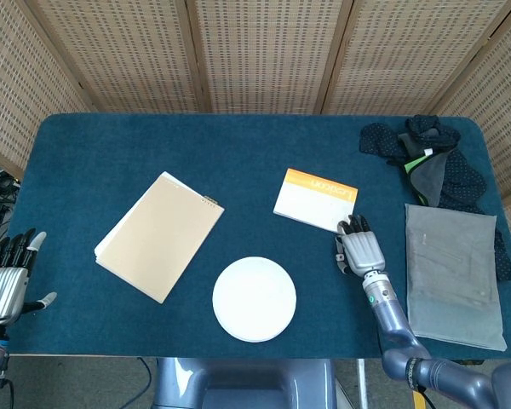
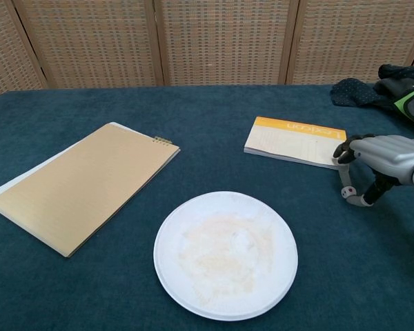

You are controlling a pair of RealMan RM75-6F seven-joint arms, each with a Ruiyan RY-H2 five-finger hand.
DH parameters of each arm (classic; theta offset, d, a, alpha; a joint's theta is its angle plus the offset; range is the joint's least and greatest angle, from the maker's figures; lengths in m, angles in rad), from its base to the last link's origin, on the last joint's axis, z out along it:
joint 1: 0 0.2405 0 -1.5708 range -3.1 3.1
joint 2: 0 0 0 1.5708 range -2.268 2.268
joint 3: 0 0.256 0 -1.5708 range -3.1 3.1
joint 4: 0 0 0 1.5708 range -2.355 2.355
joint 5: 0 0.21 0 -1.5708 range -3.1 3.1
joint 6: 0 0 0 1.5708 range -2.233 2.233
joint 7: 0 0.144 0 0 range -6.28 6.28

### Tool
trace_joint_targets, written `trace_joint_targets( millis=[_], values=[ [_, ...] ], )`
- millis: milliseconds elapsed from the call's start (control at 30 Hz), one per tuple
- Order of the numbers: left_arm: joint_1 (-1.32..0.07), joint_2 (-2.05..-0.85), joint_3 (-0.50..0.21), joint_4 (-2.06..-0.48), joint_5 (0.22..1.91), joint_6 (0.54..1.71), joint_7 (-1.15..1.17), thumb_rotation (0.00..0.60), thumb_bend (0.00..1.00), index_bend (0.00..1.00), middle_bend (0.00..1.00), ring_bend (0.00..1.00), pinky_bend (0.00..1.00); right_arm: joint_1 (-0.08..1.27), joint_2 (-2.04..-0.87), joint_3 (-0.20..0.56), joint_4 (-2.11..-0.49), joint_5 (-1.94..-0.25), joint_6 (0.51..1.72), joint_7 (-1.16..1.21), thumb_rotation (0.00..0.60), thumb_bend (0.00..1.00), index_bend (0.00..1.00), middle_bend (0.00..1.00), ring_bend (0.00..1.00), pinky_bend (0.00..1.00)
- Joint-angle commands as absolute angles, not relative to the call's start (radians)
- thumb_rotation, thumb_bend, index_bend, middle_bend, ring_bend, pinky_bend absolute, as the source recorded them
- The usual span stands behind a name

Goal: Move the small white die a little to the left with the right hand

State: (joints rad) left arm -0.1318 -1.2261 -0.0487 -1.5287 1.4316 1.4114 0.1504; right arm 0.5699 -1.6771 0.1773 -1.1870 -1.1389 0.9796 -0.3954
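I cannot make out the small white die in either view. My right hand [image 1: 358, 249] [image 2: 379, 155] hovers low over the blue cloth, just at the near right corner of the orange-and-white booklet [image 1: 315, 198] [image 2: 295, 141]. Its dark fingers [image 2: 345, 146] curl down toward the cloth and its white-tipped thumb [image 2: 346, 193] reaches in beneath them. Whatever lies under the palm is hidden. My left hand [image 1: 8, 277] hangs off the table's left front corner with its fingers apart and nothing in it.
A white plate [image 1: 254, 298] [image 2: 225, 254] sits at the front centre. A tan spiral notebook [image 1: 159, 235] [image 2: 79, 184] lies to the left. Folded grey cloth [image 1: 454, 274] lies right of my right hand, and dark clothing [image 1: 426, 153] is piled at the back right.
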Motion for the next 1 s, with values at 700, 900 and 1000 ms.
trace_joint_targets(
  millis=[700, 900, 1000],
  values=[
    [-0.131, -1.220, -0.052, -1.530, 1.430, 1.418, 0.135, 0.600, 0.00, 0.00, 0.00, 0.00, 0.00, 0.659, -1.547, 0.305, -1.496, -1.144, 1.075, -0.518, 0.600, 0.55, 0.57, 0.22, 0.00, 0.04],
    [-0.129, -1.215, -0.055, -1.528, 1.426, 1.420, 0.121, 0.600, 0.00, 0.00, 0.00, 0.00, 0.00, 0.684, -1.559, 0.311, -1.514, -1.118, 1.078, -0.547, 0.600, 0.51, 0.55, 0.19, 0.00, 0.03],
    [-0.129, -1.213, -0.057, -1.525, 1.421, 1.419, 0.112, 0.600, 0.00, 0.00, 0.00, 0.00, 0.00, 0.692, -1.565, 0.304, -1.516, -1.110, 1.079, -0.554, 0.600, 0.44, 0.49, 0.15, 0.00, 0.02]
  ],
)
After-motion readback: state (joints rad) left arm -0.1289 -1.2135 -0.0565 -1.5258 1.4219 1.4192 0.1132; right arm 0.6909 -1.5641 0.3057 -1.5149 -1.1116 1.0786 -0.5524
